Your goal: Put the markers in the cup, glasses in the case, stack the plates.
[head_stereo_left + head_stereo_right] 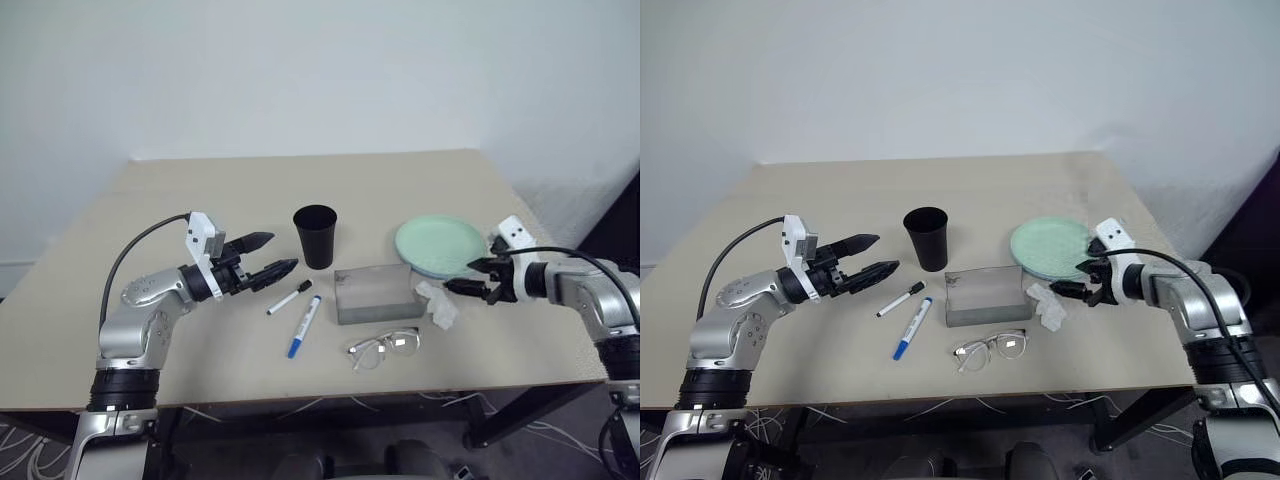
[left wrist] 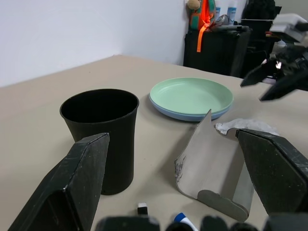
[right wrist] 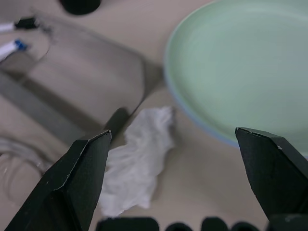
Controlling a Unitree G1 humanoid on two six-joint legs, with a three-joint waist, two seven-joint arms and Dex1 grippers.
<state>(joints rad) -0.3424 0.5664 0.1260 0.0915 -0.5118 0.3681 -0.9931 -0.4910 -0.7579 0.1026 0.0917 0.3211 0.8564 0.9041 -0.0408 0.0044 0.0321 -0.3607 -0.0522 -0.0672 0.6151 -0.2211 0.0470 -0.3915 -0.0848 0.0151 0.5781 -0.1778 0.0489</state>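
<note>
White wall behind; beige table [image 1: 200, 330] carries everything. Mint plate [image 1: 440, 243] sits on the blue plate [image 2: 168, 109], already stacked at the right rear, blue rim just showing beneath. Black cup [image 1: 315, 236] stands upright near table centre, empty as far as the left wrist view shows. Grey case [image 1: 378, 292] lies just in front and to the right of the cup, between it and the plates; whether its lid is latched cannot be told. Glasses [image 1: 384, 347] lie on the table just in front of the case, apart from it, lenses toward the near edge. Two markers lie left of the case: black-capped marker [image 1: 289, 297] nearer the cup, blue marker [image 1: 304, 326] just in front of it, not touching. Crumpled tissue [image 1: 438, 304] rests at the case's right end. Left gripper [image 1: 266, 256] hovers level beside the cup, above the black-capped marker, fingers spread, holding nothing. Right gripper [image 1: 476, 276] hangs over the plate's near edge and the tissue, fingers spread wide, empty. Judgement: plates done; markers and glasses remain. Markers look light, stiff, smooth and apt to roll; best pinched across mid-barrel, then tipped end-down into the cup, which is light enough to topple if knocked. Glasses look fragile and springy; take hold at the bridge or a temple hinge, never on a lens.
</note>
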